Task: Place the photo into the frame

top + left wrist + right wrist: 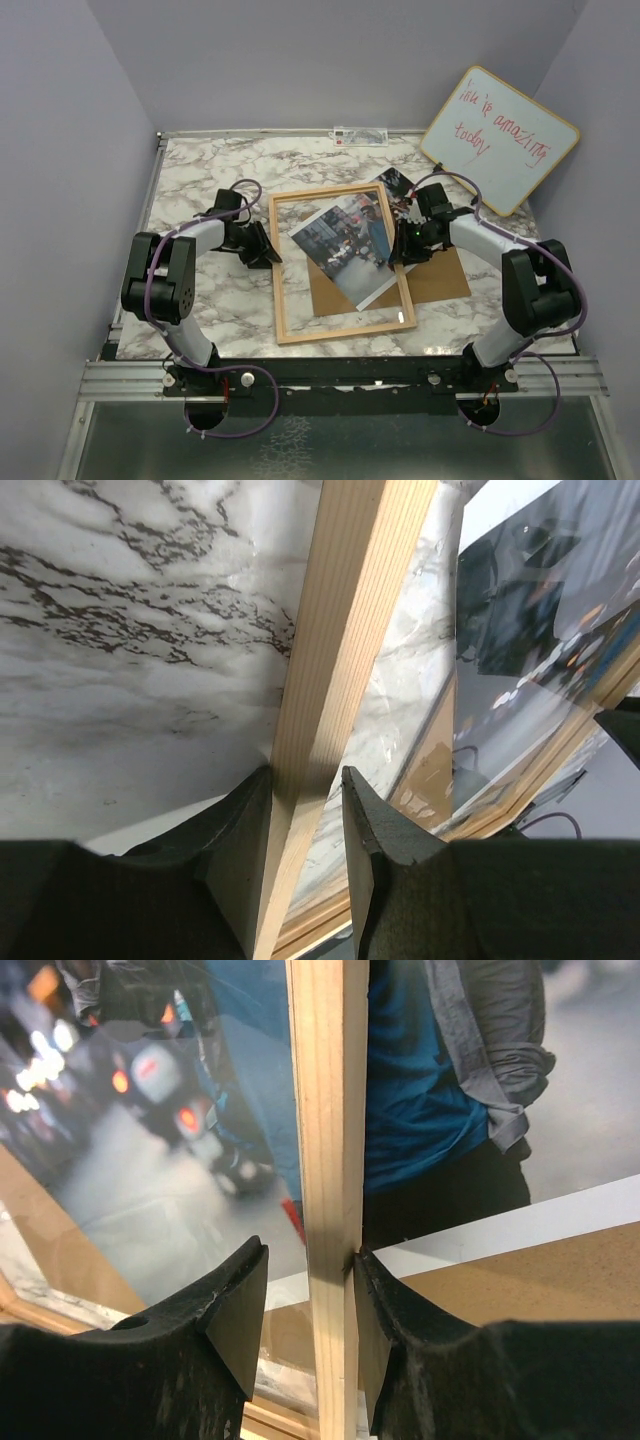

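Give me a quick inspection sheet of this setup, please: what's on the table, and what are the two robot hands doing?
Surface: marble-patterned table, white with grey veins.
Job's things: frame in mid-table; photo lies askew beneath its pane, one corner sticking out past the right rail.
Clutter: brown backing board partly under photo and frame; whiteboard with red writing, leaning at the back right.
Hands: left hand part open around the frame's left rail; right hand straddles the right rail, open, with a gap at one finger.
Cables: purple cables looped along both arms, away from the frame.
Surroundings: plain pale walls; small label strip at the back edge.
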Action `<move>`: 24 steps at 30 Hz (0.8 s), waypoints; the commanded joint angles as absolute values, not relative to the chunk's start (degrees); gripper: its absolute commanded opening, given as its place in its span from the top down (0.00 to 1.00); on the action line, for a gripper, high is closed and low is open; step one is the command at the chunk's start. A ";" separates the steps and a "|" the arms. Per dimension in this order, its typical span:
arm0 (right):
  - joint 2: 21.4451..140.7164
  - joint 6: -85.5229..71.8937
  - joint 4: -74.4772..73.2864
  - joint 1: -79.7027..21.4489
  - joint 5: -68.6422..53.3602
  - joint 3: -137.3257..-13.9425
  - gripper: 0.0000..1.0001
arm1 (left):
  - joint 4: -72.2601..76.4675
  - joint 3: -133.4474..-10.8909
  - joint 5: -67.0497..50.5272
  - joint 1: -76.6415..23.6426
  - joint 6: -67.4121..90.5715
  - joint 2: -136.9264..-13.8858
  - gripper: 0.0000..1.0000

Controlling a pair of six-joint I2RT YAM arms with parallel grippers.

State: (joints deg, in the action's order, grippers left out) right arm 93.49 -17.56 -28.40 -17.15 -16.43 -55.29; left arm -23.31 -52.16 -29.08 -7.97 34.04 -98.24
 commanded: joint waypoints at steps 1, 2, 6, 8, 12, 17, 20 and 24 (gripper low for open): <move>89.00 -21.46 -24.42 -18.46 -32.49 -56.92 0.57 | -20.43 -51.59 -25.32 -8.80 32.82 -102.01 0.63; 87.97 -22.03 -23.89 -18.46 -33.96 -57.15 0.57 | -20.21 -51.66 -25.31 -8.79 32.93 -102.15 0.63; 84.41 -24.26 -19.48 -18.50 -40.02 -56.67 0.56 | -19.11 -51.94 -25.91 -8.87 33.60 -102.86 0.63; 83.02 -25.21 -17.29 -18.46 -41.16 -56.23 0.55 | -18.46 -52.11 -26.25 -8.88 33.87 -103.21 0.63; 81.67 -27.25 -12.16 -18.46 -43.45 -55.03 0.54 | -17.40 -52.77 -26.27 -8.94 34.39 -104.07 0.63; 80.70 -30.22 -6.22 -18.46 -45.44 -53.49 0.53 | -16.21 -54.14 -26.45 -8.97 35.22 -105.43 0.63; 79.04 -31.62 -1.78 -18.47 -46.96 -52.52 0.53 | -15.65 -55.10 -26.14 -8.97 35.42 -106.34 0.63; 77.60 -33.53 5.20 -18.46 -49.13 -51.53 0.52 | -14.91 -55.93 -25.97 -9.06 35.77 -107.88 0.63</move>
State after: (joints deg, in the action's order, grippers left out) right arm 78.48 -27.18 -5.28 -15.16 -32.75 -53.17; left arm -18.39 -57.45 -24.16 -6.09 34.15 -101.80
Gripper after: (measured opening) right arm 0.475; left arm 0.368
